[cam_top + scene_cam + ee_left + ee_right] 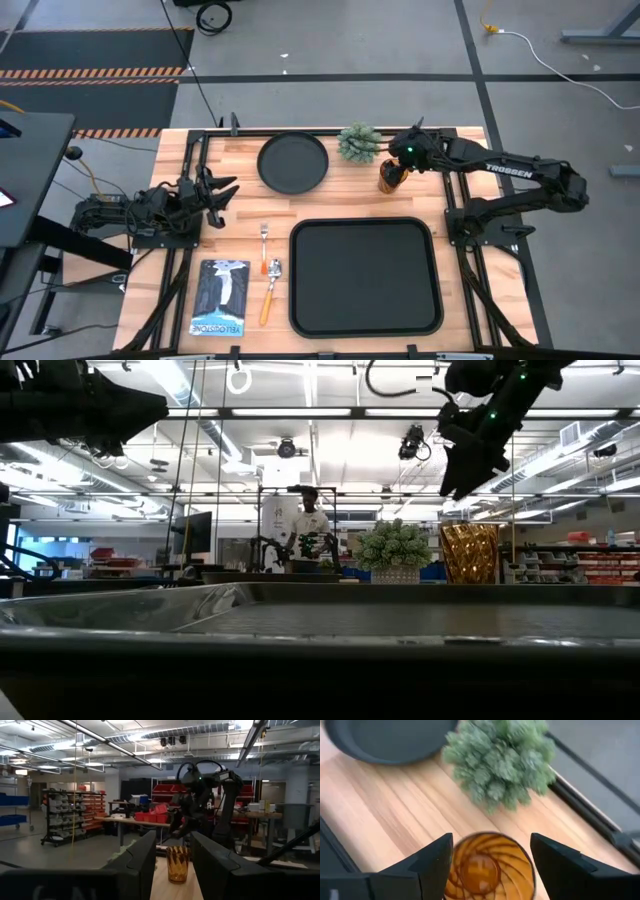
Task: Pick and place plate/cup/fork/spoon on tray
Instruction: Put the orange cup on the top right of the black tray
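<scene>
While the left pincer (222, 195) is parked open at the worktop's (345, 195) left edge, the right pincer (490, 862) is hung right above the cup (391, 176), fingers spread wide on either side of its rim, nothing gripped. The cup is stood upright beside the small plant (358, 142), with the plate (292, 163) further left. Fork (264, 239) and spoon (271, 288) are laid just left of the tray (365, 277).

High view looks straight down; low view skims level across; both wrist views share the cup (489, 867).
</scene>
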Available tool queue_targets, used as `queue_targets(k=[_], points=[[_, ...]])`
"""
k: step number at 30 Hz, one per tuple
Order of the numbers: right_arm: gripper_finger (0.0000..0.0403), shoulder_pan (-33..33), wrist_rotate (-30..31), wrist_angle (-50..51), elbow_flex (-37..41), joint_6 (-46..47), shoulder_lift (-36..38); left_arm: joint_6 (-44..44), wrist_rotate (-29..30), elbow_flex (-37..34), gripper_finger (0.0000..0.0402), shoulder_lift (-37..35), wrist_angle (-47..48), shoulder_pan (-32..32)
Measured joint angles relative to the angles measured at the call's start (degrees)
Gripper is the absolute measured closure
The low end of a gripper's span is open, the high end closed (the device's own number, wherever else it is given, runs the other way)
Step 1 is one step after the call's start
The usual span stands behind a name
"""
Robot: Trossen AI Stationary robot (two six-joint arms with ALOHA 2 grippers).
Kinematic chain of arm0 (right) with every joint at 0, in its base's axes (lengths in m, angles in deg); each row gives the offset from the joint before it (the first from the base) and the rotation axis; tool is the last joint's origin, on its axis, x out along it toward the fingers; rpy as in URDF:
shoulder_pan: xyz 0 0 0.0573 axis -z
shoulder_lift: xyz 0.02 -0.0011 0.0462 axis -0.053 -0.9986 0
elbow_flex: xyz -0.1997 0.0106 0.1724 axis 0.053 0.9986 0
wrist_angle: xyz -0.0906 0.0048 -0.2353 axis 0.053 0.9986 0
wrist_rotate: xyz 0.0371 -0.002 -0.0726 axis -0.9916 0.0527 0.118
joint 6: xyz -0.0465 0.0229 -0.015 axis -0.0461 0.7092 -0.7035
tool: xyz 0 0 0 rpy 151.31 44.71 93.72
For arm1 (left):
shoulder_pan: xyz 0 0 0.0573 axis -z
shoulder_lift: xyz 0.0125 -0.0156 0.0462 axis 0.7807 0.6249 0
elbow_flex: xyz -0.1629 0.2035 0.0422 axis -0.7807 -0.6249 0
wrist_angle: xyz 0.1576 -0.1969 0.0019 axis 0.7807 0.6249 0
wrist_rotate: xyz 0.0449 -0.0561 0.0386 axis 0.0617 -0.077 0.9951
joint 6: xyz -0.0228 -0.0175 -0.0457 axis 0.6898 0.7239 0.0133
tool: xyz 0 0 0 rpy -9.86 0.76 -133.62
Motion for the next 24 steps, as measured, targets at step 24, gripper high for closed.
queue_targets(k=[24], points=[[0.0201,11.5,-11.5,26.4,-18.6,-5.4,-20.3,0.1,0.2,0.0,0.0273,0.0,-0.2,0.0]])
